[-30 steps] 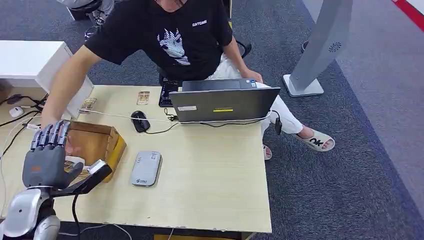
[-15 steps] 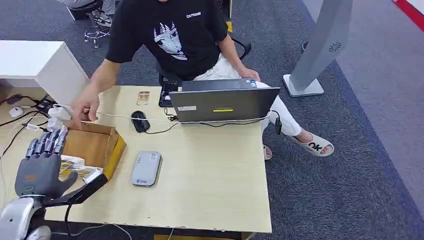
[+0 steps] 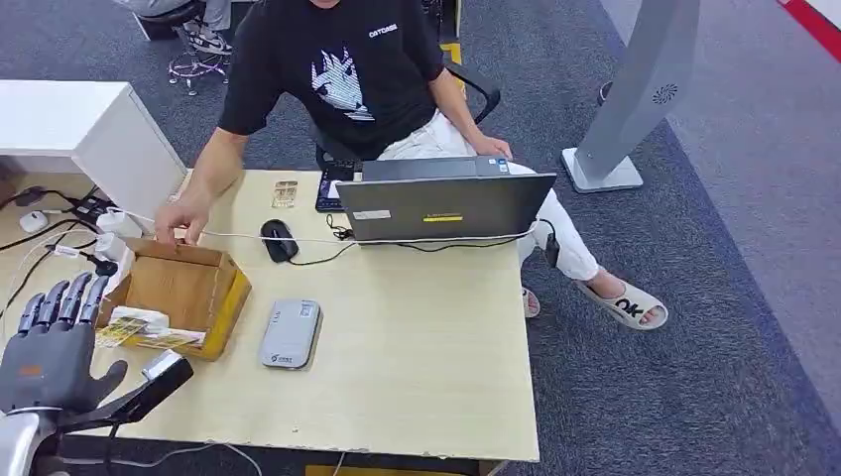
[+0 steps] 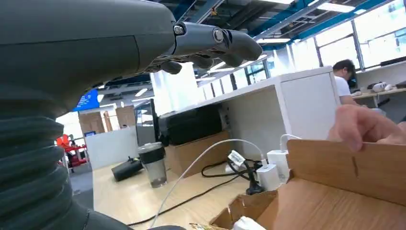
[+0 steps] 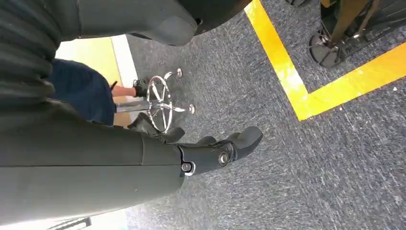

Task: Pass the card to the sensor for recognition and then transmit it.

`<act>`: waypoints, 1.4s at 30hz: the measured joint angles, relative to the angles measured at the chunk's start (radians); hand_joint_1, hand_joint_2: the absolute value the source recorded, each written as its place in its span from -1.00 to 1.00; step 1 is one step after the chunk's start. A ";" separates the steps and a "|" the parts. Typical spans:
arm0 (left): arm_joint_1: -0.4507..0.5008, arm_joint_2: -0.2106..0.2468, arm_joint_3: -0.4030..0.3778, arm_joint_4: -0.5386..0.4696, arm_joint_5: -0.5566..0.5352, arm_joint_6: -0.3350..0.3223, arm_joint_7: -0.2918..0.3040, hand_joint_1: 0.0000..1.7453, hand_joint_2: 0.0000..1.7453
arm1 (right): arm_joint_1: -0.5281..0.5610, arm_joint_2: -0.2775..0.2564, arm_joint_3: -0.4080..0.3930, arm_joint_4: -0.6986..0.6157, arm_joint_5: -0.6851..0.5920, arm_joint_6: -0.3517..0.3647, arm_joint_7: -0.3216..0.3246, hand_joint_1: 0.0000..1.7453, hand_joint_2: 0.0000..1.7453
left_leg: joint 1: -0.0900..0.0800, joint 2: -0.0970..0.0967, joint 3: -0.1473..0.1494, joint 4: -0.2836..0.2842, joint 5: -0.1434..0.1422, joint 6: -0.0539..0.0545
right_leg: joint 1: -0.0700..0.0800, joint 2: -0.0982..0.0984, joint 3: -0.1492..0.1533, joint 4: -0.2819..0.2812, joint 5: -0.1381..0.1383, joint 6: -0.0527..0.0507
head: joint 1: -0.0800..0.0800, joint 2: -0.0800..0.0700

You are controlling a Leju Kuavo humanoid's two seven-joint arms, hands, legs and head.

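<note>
Reading "OK", a sandal (image 3: 627, 304) rests beside the table (image 3: 417, 377).

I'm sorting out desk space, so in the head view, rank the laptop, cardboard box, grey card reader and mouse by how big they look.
1. Laptop
2. Cardboard box
3. Card reader
4. Mouse

Laptop and box are fairly close; the others are clear.

Wood, cardboard and plastic
Pale matt wood-grain tabletop (image 3: 417, 337); brown cardboard box (image 3: 188, 288); smooth grey plastic card reader (image 3: 290, 333); rough carpet (image 3: 694, 297).

Person's head cut off; box (image 3: 188, 288) contents unclear, perhaps cards; left forearm cropped.
</note>
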 joint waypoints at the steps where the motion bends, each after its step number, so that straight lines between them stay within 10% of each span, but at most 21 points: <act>1: -0.002 0.000 0.002 0.002 -0.005 -0.005 0.003 -1.00 1.00 | -0.001 0.000 0.000 0.000 0.004 0.000 0.000 -1.00 1.00 | 0.000 0.000 0.000 0.000 0.000 0.000 | 0.000 0.000 0.000 0.000 0.000 0.000 | 0.000 0.000; 42: -0.165 -0.023 -0.007 0.331 0.120 -0.071 -0.046 -0.92 1.00 | -0.008 0.000 0.000 0.000 0.074 0.019 0.006 -1.00 1.00 | 0.000 0.001 0.000 0.000 0.000 0.000 | 0.000 0.001 0.000 0.000 0.000 0.000 | 0.000 0.000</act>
